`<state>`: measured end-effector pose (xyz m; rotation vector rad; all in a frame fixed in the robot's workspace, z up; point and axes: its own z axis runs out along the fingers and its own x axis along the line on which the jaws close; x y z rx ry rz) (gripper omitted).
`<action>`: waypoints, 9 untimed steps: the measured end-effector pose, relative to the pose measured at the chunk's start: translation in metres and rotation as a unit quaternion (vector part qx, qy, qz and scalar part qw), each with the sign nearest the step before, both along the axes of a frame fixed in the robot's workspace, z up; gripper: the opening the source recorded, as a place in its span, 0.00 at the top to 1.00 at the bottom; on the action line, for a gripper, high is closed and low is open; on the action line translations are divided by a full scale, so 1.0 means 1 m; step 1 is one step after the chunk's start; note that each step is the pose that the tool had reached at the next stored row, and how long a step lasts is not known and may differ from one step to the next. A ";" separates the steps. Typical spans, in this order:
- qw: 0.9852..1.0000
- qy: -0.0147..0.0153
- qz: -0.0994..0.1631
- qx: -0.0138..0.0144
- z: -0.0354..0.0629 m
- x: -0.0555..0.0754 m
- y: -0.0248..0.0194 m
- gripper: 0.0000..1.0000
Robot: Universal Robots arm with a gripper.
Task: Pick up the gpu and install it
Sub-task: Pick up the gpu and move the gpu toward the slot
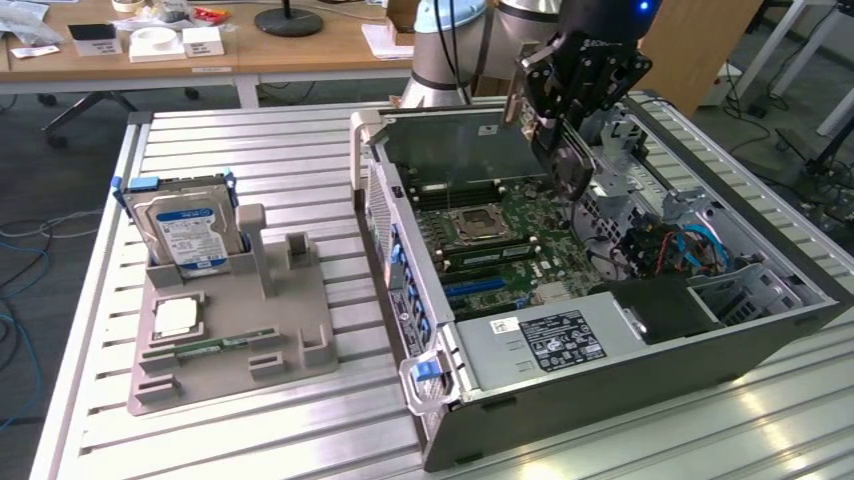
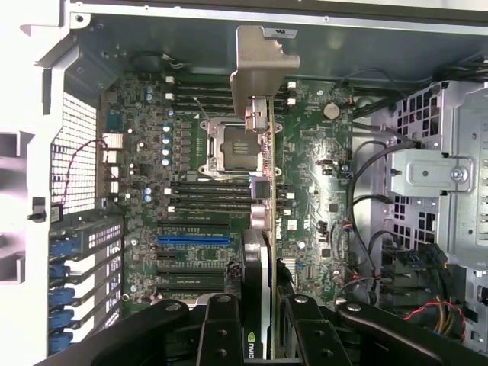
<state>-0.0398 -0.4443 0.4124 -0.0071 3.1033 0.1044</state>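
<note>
Closest in the wrist view, the black jaws are clamped on the gpu (image 2: pixel 263 229), which hangs on edge with its silver bracket (image 2: pixel 259 69) farthest from the wrist. In the exterior view the card is held above the motherboard (image 1: pixel 494 255) inside the open computer case (image 1: pixel 601 385). A blue-labelled hard drive (image 1: pixel 187 228) stands in the grey holder (image 1: pixel 234 335) on the counter (image 1: pixel 267 150), at the exterior view's left.

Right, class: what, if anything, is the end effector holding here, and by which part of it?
The end effector grips the gpu, pinching its flat faces along the upper edge; it hangs over the open computer case.
</note>
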 end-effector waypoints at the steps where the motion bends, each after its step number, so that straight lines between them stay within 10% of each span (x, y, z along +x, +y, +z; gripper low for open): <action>1: 1.000 0.000 0.000 0.000 0.0000 0.002 0.0000 0.73; 9: 1.000 0.000 0.000 0.000 0.0000 0.019 0.0000 0.73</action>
